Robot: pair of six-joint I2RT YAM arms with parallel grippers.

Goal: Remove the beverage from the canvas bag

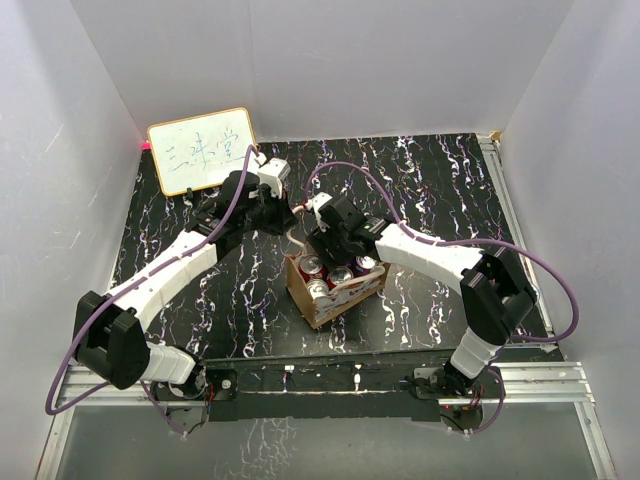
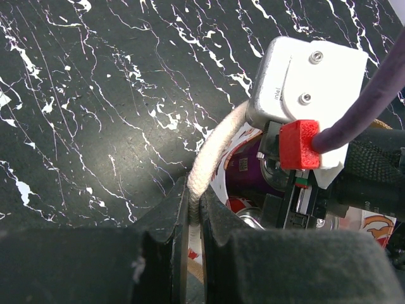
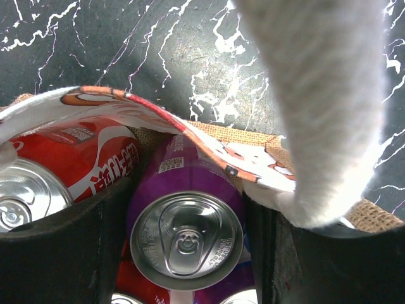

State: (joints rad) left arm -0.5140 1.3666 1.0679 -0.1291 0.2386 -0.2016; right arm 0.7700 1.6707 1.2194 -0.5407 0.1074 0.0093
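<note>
To the left of the canvas bag (image 1: 305, 295), the left gripper (image 2: 193, 209) is pressed together on a white rope handle (image 2: 212, 149), by which the bag's mouth is drawn open. That pull is best held firm so that the bag is not lifted with the drink. Inside the bag, a red can (image 3: 76, 168) lies to the left of an upright purple can (image 3: 186, 234), which is flanked by the right gripper (image 3: 186, 209). Its jaws are set close on either side, but whether the can is squeezed cannot be told. A square, centred grip and a straight upward lift are called for. The bag's right side is masked by a blurred second handle (image 3: 323, 95), and the cans' lower bodies are hidden.
</note>
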